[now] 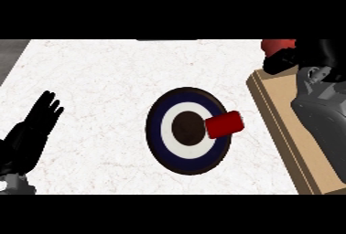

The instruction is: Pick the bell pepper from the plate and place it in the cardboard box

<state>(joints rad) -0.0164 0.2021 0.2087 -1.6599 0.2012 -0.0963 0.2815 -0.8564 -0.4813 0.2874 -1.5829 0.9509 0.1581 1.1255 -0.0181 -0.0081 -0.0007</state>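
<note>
A round plate (188, 157) with dark blue, white and brown rings lies mid-counter. A red blocky thing (224, 124) rests on its right rim. The open cardboard box (270, 107) runs along the counter's right side. My right hand (294, 57) is over the box's far end at the top right. Its fingers are curled on a red rounded thing (277, 45), seemingly the bell pepper, and hide most of it. My right forearm (323, 125) covers much of the box's inside. At the left edge my left hand (35, 125) rests open, fingers up.
The counter is white marble (94, 77) with a dark strip (10, 57) beyond its far left corner. The box's left wall stands a short way right of the plate.
</note>
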